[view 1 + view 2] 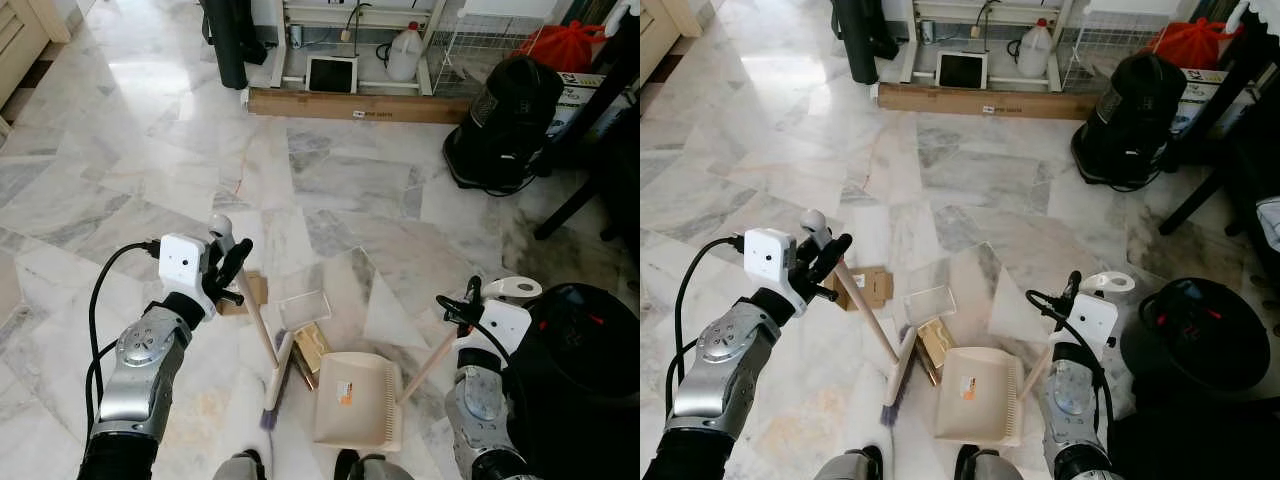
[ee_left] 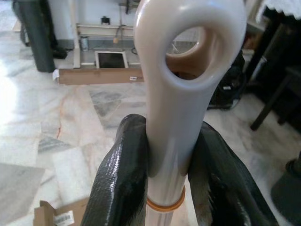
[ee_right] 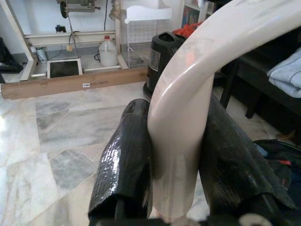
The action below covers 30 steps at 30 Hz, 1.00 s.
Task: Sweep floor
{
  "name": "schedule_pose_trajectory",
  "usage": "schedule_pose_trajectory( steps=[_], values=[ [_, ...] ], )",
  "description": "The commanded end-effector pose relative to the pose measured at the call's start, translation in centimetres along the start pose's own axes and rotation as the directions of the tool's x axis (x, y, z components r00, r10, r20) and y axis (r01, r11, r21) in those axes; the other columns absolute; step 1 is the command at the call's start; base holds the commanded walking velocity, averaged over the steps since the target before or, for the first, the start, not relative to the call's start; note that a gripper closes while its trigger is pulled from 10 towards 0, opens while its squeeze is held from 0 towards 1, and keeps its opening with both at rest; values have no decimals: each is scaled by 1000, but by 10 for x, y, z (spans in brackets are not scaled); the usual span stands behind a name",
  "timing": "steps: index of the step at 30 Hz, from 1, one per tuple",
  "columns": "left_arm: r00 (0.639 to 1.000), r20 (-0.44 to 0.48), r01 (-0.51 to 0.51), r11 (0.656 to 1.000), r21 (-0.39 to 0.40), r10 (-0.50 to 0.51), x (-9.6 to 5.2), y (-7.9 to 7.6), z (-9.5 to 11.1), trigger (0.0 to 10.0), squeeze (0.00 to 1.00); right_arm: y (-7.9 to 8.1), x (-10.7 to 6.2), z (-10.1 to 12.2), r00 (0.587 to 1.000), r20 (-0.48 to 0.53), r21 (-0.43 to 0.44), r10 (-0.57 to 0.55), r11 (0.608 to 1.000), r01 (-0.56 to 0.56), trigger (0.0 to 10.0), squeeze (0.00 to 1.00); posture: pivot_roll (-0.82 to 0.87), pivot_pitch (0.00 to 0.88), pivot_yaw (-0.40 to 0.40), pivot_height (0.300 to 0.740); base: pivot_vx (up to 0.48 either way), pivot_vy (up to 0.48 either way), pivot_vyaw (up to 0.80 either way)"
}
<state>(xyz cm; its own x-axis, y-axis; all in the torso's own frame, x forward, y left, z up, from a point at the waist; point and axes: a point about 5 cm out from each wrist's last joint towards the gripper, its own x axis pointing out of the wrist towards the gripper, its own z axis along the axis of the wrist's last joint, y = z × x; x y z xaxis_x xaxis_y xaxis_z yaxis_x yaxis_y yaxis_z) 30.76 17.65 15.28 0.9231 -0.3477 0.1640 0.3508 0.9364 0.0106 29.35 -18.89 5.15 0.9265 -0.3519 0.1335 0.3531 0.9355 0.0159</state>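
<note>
My left gripper (image 1: 228,262) is shut on the top of a cream broom handle (image 2: 171,117), just below its hanging loop. The handle slants down to the broom head (image 1: 275,385) on the marble floor near my feet. My right gripper (image 1: 462,310) is shut on the curved cream handle (image 3: 181,117) of a beige dustpan (image 1: 355,400), which rests on the floor right of the broom head. Litter lies just beyond the two: a cardboard piece (image 1: 250,292), a clear plastic tub (image 1: 305,308) and a yellowish packet (image 1: 312,345) touching the broom head.
A black round bin (image 1: 590,350) stands close on my right. Farther off are a black vacuum cleaner (image 1: 505,120), a dark table leg (image 1: 575,205), a long cardboard box (image 1: 355,103) along a shelf, a white jug (image 1: 405,52) and a black post (image 1: 228,45).
</note>
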Motion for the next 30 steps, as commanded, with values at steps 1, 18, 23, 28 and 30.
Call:
schedule_pose_trajectory(
  steps=[1, 18, 23, 28, 30],
  values=[
    [998, 49, 32, 997, -75, -29, 4, -6, 9, 10000, 0, -5, -8, -12, 997, -72, -22, -6, 1000, 4, 10000, 0, 244, 226, -41, 740, 0, 0, 0],
    [990, 119, -58, 991, -120, 72, 7, 4, 28, 10000, 0, -4, -8, -13, 997, -82, -23, 3, 1000, -5, 10000, 0, 246, 227, -44, 740, 0, 0, 0],
    [974, 191, -125, 992, 9, 121, 7, 11, 45, 10000, 0, -3, -7, -14, 996, -85, -23, 5, 1000, -7, 10000, 0, 250, 226, -44, 740, 0, 0, 0],
    [981, 177, -97, 993, 60, 85, 5, 7, 45, 10000, 0, -2, -7, -14, 996, -86, -23, 9, 1000, -11, 10000, 0, 250, 225, -43, 740, 0, 0, 0],
    [982, 169, -89, 994, 59, 78, 5, 6, 44, 10000, 0, -2, -7, -13, 996, -85, -22, 9, 1000, -11, 10000, 0, 247, 226, -42, 740, 0, 0, 0]
  ],
)
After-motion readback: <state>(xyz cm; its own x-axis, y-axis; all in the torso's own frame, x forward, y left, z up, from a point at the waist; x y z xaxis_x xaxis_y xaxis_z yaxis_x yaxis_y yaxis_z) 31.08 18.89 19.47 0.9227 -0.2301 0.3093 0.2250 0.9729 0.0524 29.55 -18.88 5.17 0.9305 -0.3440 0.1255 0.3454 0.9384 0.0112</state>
